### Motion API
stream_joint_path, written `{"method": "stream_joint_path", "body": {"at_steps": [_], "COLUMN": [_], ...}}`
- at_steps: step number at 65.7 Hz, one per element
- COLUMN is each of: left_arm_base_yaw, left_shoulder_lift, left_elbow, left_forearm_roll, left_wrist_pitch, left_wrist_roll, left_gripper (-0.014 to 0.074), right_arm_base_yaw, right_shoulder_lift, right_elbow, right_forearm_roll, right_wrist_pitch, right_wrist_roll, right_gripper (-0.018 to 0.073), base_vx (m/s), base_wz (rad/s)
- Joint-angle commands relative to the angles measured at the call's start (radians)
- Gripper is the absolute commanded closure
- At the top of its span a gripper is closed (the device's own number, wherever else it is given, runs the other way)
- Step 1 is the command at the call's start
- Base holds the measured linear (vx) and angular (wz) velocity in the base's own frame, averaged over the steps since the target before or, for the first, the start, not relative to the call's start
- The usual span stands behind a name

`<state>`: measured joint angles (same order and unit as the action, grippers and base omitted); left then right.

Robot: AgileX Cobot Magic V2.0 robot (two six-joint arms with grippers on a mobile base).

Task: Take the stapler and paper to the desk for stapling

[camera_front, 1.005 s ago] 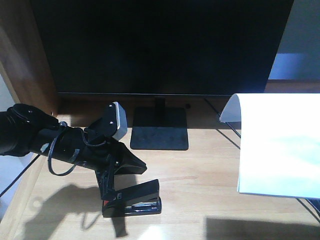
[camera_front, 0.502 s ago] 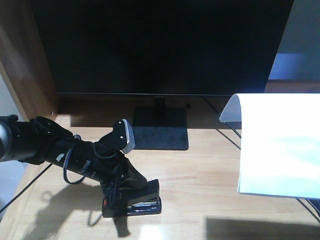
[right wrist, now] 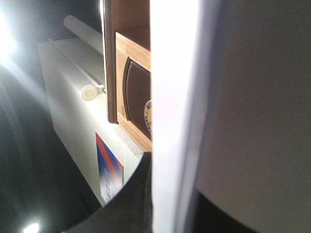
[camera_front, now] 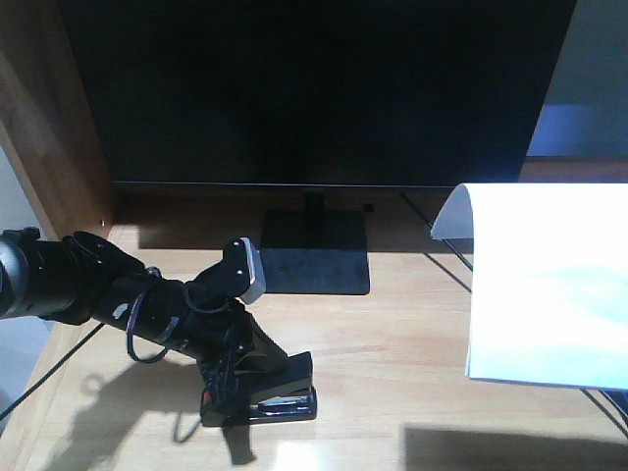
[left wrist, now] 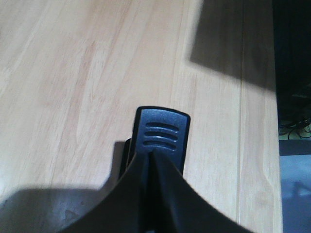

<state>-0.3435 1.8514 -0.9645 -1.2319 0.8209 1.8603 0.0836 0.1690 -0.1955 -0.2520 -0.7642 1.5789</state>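
**Left arm lower over the stapler, paper aloft**

Since 1 second ago the left arm has swung further toward the frame's centre and lower. Its grey wrist housing [camera_front: 251, 269] now sits just beside the monitor stand [camera_front: 314, 257]. The stapler [camera_front: 273, 391] and the paper [camera_front: 549, 285] have kept their places.

The stapler lies on the pale wood-grain counter [camera_front: 392, 358], low and left of centre in the front view, with its upper arm tilted up. The left gripper [left wrist: 150, 162] has its fingers drawn almost together, with only a thin slit between them. The tips are against the stapler's ribbed top; whether they pinch any part of it I cannot tell.

The paper fills the right side of the frame. Its upper left corner is curled, and it casts a dark shadow on the counter along the bottom right. In the right wrist view it runs edge-on up the middle, and the right gripper [right wrist: 167, 216] is closed on its lower part.

A dark monitor [camera_front: 314, 88] spans the top of the frame, and a brown side panel [camera_front: 49, 118] closes off the upper left. Bare wood lies open between the stapler and the paper. The counter's left edge runs just under the arm, and thin black cables [camera_front: 444, 260] cross near the paper's curled corner.
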Motion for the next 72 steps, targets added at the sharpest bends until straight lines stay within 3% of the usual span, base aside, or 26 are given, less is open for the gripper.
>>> {"method": "stream_joint_path", "body": {"at_steps": [1,62,72], "left_arm_base_yaw": [-0.005,-0.005,-0.005], "left_shoulder_lift": [-0.042,-0.042,-0.042], "left_elbow": [-0.024,-0.024,-0.024], "left_forearm_roll": [-0.042,-0.042,-0.042], "left_wrist_pitch": [0.032,0.032,0.032], "left_wrist_roll": [-0.008,-0.008,-0.008], "left_gripper": [0.0603,0.0603,0.0603], "right_arm_base_yaw": [-0.005,-0.005,-0.005], "right_shoulder_lift": [0.013,0.013,0.013], "right_elbow": [-0.028,-0.028,-0.028], "right_forearm_roll": [0.006,0.007,0.056], "right_wrist_pitch": [-0.042,-0.031,-0.004], "right_wrist_roll": [-0.007,-0.007,-0.014], "right_gripper": [0.0561,0.0561,0.0561], "base_vx": [0.0,0.0,0.0], "base_wz": [0.0,0.0,0.0]}}
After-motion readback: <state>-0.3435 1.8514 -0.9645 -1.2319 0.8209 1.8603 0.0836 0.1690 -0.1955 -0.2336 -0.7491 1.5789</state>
